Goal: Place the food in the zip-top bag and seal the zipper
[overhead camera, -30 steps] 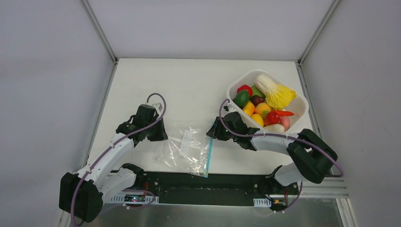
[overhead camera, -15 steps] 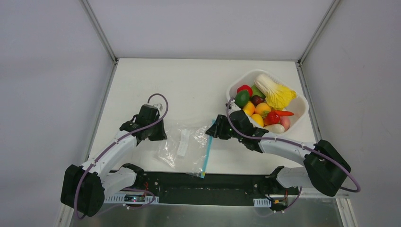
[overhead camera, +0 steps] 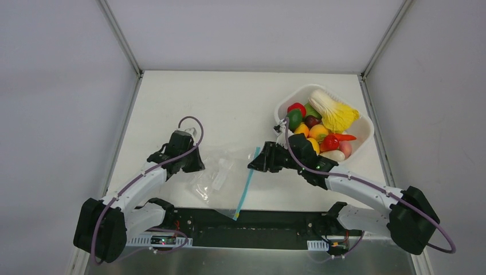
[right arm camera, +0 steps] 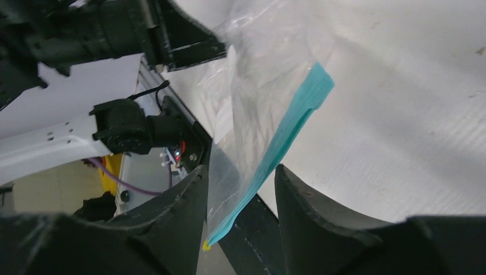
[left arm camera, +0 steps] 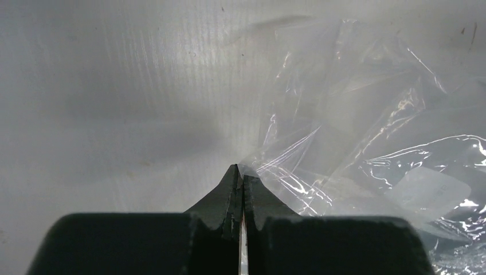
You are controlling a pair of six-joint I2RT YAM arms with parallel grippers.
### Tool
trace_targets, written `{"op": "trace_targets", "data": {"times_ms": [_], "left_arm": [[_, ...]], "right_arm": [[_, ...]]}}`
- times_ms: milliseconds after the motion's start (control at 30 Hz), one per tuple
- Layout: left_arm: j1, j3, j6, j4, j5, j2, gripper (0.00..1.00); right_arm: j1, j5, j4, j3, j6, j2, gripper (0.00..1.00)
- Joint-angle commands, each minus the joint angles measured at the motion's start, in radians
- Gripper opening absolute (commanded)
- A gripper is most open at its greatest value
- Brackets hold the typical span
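Note:
The clear zip-top bag (overhead camera: 220,177) lies crumpled between my two grippers on the white table. Its teal zipper (overhead camera: 246,183) runs from beside my right gripper down to the front rail. My left gripper (overhead camera: 192,166) is shut on the bag's left corner, and the wrist view shows the film pinched at its tips (left arm camera: 239,169). My right gripper (overhead camera: 255,164) is open at the zipper's far end. In the right wrist view the zipper (right arm camera: 286,132) and bag film (right arm camera: 263,69) show between its spread jaws (right arm camera: 240,172). The food (overhead camera: 315,129) is piled in the tub.
A white tub (overhead camera: 321,87) at the back right holds the toy fruits and vegetables, with a large pale cabbage (overhead camera: 332,112) on top. The black base rail (overhead camera: 275,229) runs along the table's front edge. Grey walls close in the table on three sides.
The right arm has swung and raised its gripper. The zipper has tilted, its near end swinging left towards the rail. The bag has shifted slightly left; the left gripper stays shut on its corner.

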Motion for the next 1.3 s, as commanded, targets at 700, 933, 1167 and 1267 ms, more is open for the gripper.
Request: {"op": "trace_targets", "data": {"times_ms": [700,933,1167,1267], "left_arm": [[-0.011,-0.092,-0.290,0.421,0.106,0.069,0.00],[-0.012,-0.112,-0.344,0.477,0.090,0.094,0.00],[-0.011,-0.157,-0.385,0.505,0.039,0.061,0.00],[-0.010,-0.169,-0.398,0.514,0.031,0.056,0.00]], "right_arm": [[0.035,-0.284,-0.080,-0.010,-0.207,-0.140,0.75],[0.081,-0.243,-0.095,-0.020,-0.207,-0.102,0.75],[0.121,-0.202,0.050,-0.104,-0.207,-0.106,0.75],[0.125,-0.191,0.089,-0.129,-0.207,-0.096,0.75]]}}
